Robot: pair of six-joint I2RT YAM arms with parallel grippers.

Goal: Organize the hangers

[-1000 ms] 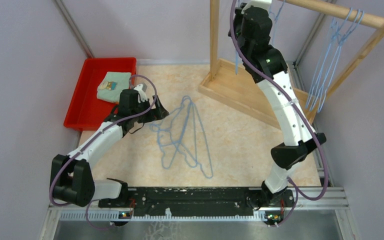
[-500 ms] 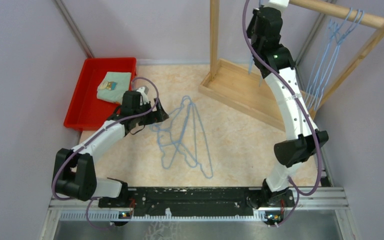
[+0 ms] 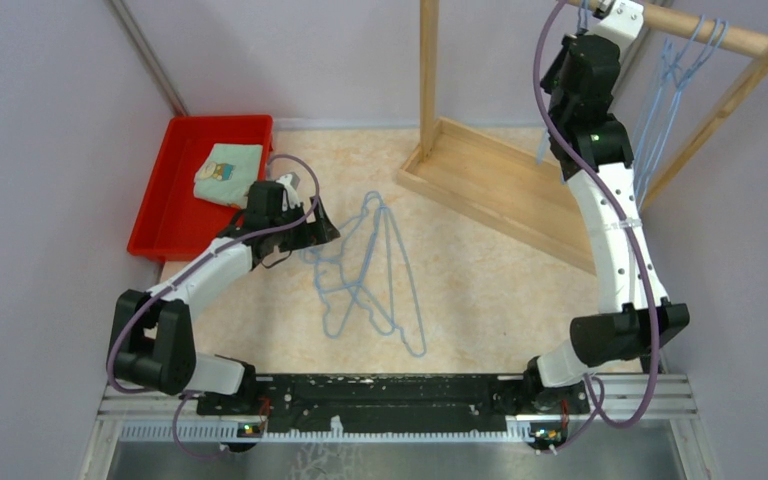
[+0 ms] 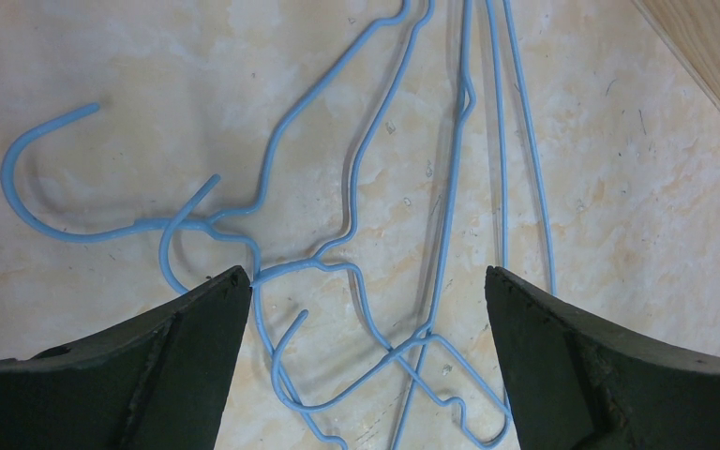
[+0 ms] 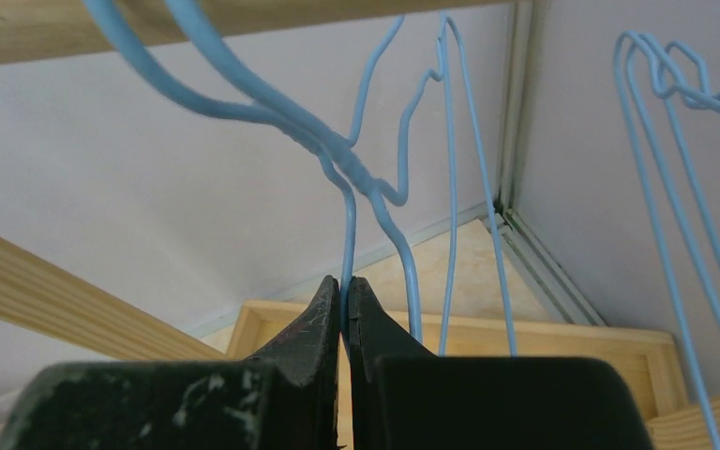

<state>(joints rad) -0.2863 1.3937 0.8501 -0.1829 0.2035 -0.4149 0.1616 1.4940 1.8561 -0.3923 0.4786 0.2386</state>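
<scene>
The right gripper (image 5: pixel 344 284) is raised to the wooden rail (image 3: pixel 745 38), its jaws pressed together on the thin wire of one light-blue hanger (image 5: pixel 350 220) just below the twisted neck, whose hook runs up to the rail. More hung hangers (image 3: pixel 676 68) dangle further along the same rail, near its right end. The left gripper (image 4: pixel 366 281) hovers low, jaws wide apart and gripping nothing, over a tangled pile of hangers (image 3: pixel 365 265) lying flat on the surface (image 3: pixel 490 270).
</scene>
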